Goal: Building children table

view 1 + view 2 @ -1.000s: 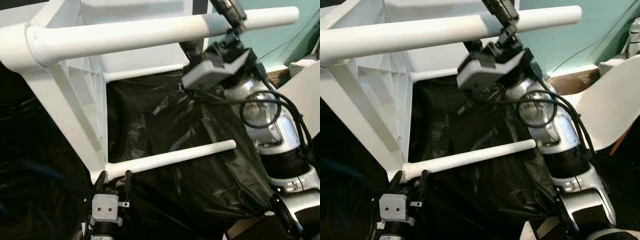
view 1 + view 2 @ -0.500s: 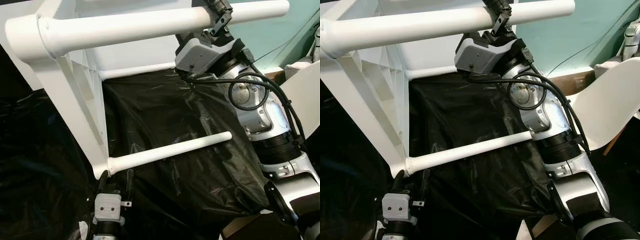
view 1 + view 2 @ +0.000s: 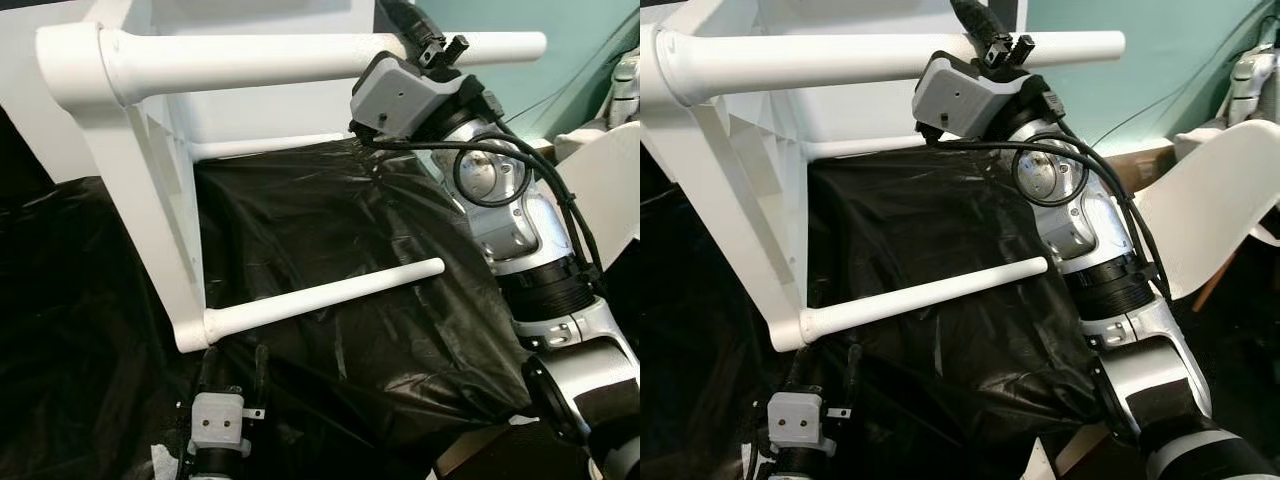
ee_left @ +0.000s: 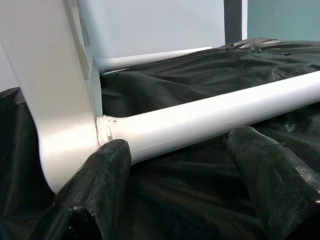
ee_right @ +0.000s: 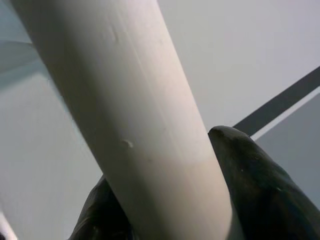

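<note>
Right wrist view, right tool (image 3: 432, 52) seemingly clamped around upper table leg (image 3: 250, 62), left tool (image 3: 232, 362) open beneath lower leg (image 3: 320, 297)

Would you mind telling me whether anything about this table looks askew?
Yes: the white table lies tipped on its side on black plastic sheeting, its legs horizontal. The right gripper grips the upper leg.

Even, bright indoor light; the head views are sharp. The white table frame (image 3: 150, 210) glares slightly, the black plastic sheet (image 3: 330, 220) shows soft sheen, and close fingers (image 4: 100, 195) blur.
</note>
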{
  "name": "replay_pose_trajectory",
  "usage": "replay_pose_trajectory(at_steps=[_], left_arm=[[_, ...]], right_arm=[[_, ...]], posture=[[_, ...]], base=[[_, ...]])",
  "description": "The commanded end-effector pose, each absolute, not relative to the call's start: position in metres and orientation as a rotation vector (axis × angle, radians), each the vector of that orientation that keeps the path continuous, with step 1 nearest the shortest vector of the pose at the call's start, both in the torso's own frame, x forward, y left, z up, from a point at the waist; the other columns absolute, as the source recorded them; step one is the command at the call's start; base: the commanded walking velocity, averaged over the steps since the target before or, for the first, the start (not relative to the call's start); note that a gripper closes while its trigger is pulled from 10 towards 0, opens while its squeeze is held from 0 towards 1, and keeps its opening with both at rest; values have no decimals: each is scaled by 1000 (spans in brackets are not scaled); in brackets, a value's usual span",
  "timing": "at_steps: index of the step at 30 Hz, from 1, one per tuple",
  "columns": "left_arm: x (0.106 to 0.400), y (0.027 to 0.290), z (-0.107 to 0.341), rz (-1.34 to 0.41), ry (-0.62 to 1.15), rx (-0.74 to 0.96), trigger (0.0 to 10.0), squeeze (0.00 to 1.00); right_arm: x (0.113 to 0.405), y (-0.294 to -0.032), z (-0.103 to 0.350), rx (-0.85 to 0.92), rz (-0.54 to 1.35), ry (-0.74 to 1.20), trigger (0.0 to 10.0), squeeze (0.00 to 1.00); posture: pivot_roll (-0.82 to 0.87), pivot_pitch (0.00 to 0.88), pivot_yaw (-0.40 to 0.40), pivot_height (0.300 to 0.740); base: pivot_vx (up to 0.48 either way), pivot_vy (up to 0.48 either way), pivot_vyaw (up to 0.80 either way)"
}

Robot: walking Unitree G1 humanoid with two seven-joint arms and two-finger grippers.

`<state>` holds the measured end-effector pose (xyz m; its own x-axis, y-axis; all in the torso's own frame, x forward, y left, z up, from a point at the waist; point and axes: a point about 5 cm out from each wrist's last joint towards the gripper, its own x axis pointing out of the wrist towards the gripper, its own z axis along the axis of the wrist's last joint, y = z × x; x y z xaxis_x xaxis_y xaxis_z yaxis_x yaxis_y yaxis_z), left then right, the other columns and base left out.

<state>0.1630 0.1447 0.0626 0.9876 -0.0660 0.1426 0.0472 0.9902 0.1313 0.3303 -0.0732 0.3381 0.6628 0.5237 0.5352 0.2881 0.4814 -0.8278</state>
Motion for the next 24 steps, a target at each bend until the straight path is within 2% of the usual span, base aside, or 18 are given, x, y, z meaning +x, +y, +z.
replay_pose_trajectory(at_steps=[1,6,7,8,9,10,15,16,20,24], left_arm=[[161,148,61,-6,-145,127,10000,0],[161,147,61,-3,-147,125,10000,0],[161,147,61,-2,-148,124,10000,0],[161,147,61,-2,-148,124,10000,0],[161,147,62,-2,-149,123,10000,0],[160,146,62,-2,-149,122,10000,0],[159,146,62,-2,-150,121,10000,0],[158,146,63,-1,-150,119,10000,0],[156,145,64,-1,-149,116,10000,0],[155,144,65,-2,-148,114,10000,0]], right_arm=[[336,-69,328,-944,257,-811,0,71],[340,-67,327,-864,312,-787,0,98],[341,-67,330,-799,339,-781,0,157],[341,-67,330,-799,339,-781,0,157],[343,-69,339,-711,329,-797,0,255],[343,-74,348,-624,293,-818,0,278],[343,-78,353,-571,265,-831,0,278],[343,-84,356,-495,234,-835,0,329],[339,-108,348,-298,138,-815,0,322],[335,-120,343,-248,80,-815,0,329]], posture=[[-26,0,32,740],[-25,0,32,740],[-27,0,34,740],[-27,0,34,740],[-28,0,34,740],[-28,0,34,740],[-28,0,34,740],[-28,0,35,740],[-36,0,40,740],[-45,0,49,740]], base=[[0,0,0],[0,0,0],[0,0,0],[0,0,0],[0,0,0],[0,0,0],[0,0,0],[0,0,0],[0,0,0],[0,0,0]])
